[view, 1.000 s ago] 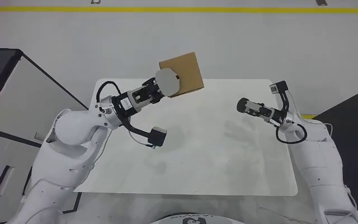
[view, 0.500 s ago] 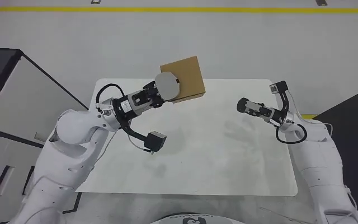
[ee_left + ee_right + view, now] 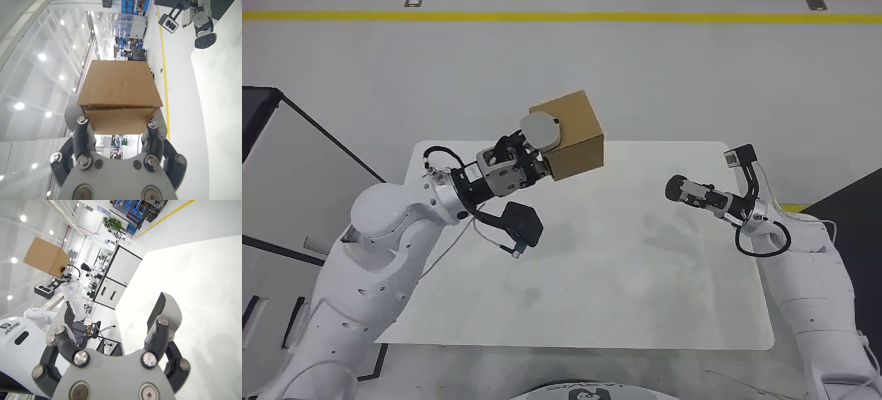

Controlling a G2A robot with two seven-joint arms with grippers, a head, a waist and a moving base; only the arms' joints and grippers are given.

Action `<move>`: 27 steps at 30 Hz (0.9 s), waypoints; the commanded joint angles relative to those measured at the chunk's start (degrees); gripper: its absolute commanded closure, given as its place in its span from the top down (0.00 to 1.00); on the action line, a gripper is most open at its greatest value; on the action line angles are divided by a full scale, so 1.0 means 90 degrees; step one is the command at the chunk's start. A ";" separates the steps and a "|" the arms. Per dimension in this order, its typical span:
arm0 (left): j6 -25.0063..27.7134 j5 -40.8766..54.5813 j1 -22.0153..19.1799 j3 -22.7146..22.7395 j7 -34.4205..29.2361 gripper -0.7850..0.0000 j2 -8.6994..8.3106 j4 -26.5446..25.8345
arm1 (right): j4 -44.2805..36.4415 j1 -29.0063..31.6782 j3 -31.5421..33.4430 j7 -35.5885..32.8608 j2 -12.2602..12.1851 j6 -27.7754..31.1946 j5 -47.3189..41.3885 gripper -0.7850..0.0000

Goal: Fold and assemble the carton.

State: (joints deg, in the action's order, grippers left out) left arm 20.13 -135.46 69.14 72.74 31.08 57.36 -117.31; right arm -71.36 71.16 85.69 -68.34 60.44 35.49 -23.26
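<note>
Right, the left gripper (image 3: 542,148) has the brown cardboard carton (image 3: 570,130) firmly in its grasp. Its jaws are spread wide, as far as the box is broad, and pressed against two opposite sides. From the top view, one round white pad sits on the carton's upper near corner. The carton juts out beyond the gripper, away from the robot. It's up in the air, clear of the white tabletop (image 3: 642,290), hanging over the far edge, towards the left half. It's tilted too, one corner pointing away towards the yellow floor line (image 3: 642,16).

Now the left wrist view: the carton stands straight out ahead of the fingers (image 3: 80,130), boxed up and square. A folded flap faces the camera, its corrugated edge showing along the crease. The pads grip at that near end, one on each side.

Over on the other side, the right gripper (image 3: 674,187) holds nothing at all. Its jaws are well apart, ribbed black pads facing each other across an open gap. It hovers above the right part of the tabletop, well apart from the carton. From its own wrist camera the carton shows far off, held aloft by the left arm. A white cabinet (image 3: 111,289) stands beyond the tabletop's edge there.
</note>
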 commanded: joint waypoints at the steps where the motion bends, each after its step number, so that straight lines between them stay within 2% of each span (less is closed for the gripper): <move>1: -0.0003 -0.0001 0.0001 0.0000 0.0026 0.00 -0.0001 -0.0001 | 0.0000 0.0000 0.0000 0.0000 0.0000 0.0000 0.0000 1.00; 4: 0.0098 0.0218 0.0078 -0.0018 -0.0027 0.00 0.0007 0.0094 | 0.0000 0.0000 0.0000 0.0000 0.0000 0.0000 0.0000 1.00; 10: 0.1846 0.1158 -0.0072 -0.0192 -0.0267 0.00 0.0011 0.0545 | 0.0000 0.0000 0.0000 0.0000 0.0000 0.0000 0.0000 1.00; 13: 0.2236 0.1890 -0.0108 -0.0296 -0.0350 0.00 0.0050 0.0923 | 0.0000 0.0000 0.0000 0.0000 0.0000 0.0000 0.0000 1.00; 16: 0.2592 0.2565 -0.0068 -0.0471 -0.0723 0.00 0.0101 0.1316 | 0.0000 0.0000 0.0000 0.0000 0.0000 0.0000 0.0000 1.00; 18: 0.2596 0.2807 -0.0082 -0.0567 -0.1408 0.00 0.0146 0.1417 | 0.0000 0.0000 0.0000 0.0000 0.0000 0.0000 0.0000 1.00; 25: 0.2596 0.2807 -0.0082 -0.0567 -0.1408 0.00 0.0146 0.1417 | 0.0000 0.0000 0.0000 0.0000 0.0000 0.0000 0.0000 1.00; 27: 0.2625 0.3120 -0.0022 -0.0660 -0.1266 0.00 0.0166 0.1440 | 0.0000 0.0000 0.0000 0.0000 0.0000 0.0000 0.0000 1.00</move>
State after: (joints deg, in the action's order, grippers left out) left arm 43.05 -109.29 68.70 67.42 18.68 58.76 -104.53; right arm -71.36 71.16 85.69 -68.34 60.44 35.49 -23.26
